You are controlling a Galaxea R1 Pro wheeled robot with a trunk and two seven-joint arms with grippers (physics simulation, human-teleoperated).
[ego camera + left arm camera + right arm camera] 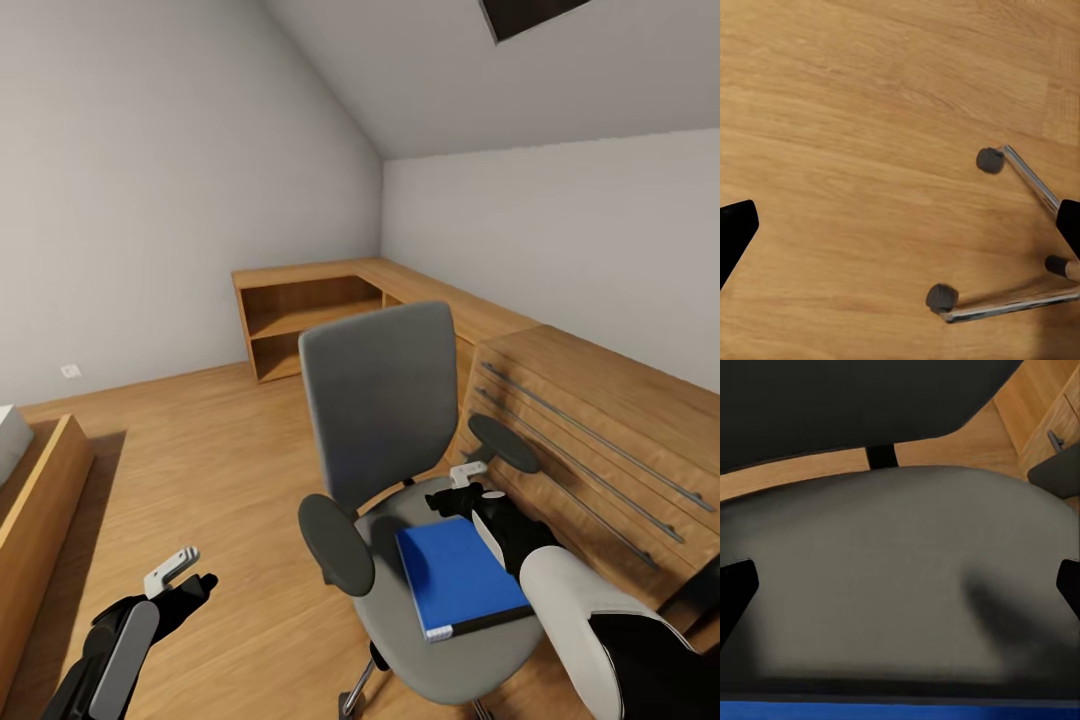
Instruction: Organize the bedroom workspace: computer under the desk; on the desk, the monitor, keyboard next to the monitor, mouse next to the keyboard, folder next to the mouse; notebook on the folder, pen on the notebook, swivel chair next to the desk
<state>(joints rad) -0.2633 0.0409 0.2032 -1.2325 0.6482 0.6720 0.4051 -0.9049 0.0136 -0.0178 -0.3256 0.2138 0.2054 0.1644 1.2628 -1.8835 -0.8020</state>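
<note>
The grey swivel chair (pixel 380 400) stands in the middle of the head view, and a blue folder (pixel 458 575) lies flat on its seat. My right gripper (pixel 462 490) hovers open just above the seat behind the folder's far edge. In the right wrist view its fingers are spread wide over the grey seat (pixel 900 547), and the folder's blue edge (pixel 900 711) shows close below. My left gripper (pixel 185 575) hangs open over the floor to the left of the chair, holding nothing. In the left wrist view it looks down on the chair's chrome legs and casters (pixel 941 298).
A wooden drawer unit (pixel 600 430) with long metal handles stands right beside the chair on the right. A low wooden shelf unit (pixel 310 310) runs along the far corner. A wooden bed frame (pixel 40 520) is at the left, with open floor (pixel 200 450) between it and the chair.
</note>
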